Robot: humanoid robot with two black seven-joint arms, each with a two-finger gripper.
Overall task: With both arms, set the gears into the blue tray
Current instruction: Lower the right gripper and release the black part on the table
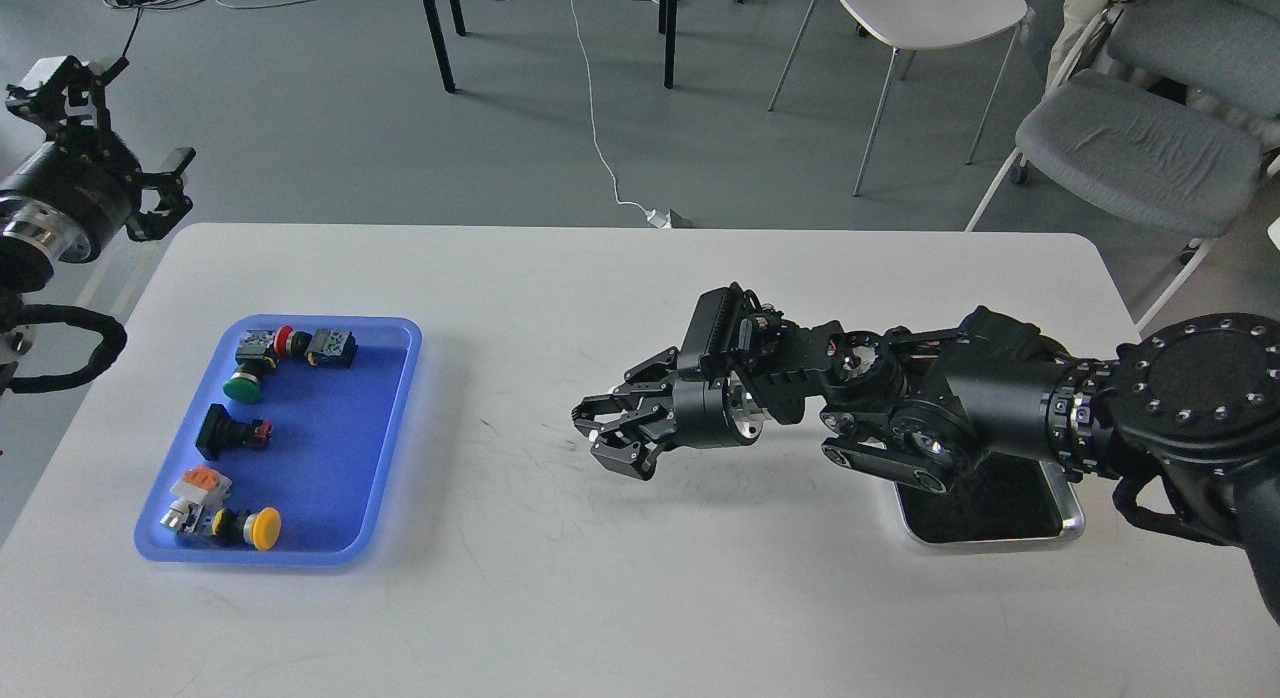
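The blue tray (335,448) lies on the left side of the white table and holds several coloured push-button switches. I cannot make out any gears: they are hidden or too small to see. My right gripper (592,436) hovers low over the middle of the table, well right of the blue tray, pointing left. Its fingertips are close together with a narrow gap, and I cannot tell whether anything is between them. My left gripper (135,118) hangs past the table's far left corner, its fingers spread wide and empty.
A shiny steel tray (1072,525) with a dark inside sits at the right, mostly covered by my right arm (990,418). Chairs (1130,148) and table legs stand on the floor behind. Bare scuffed tabletop (500,538) lies between the trays.
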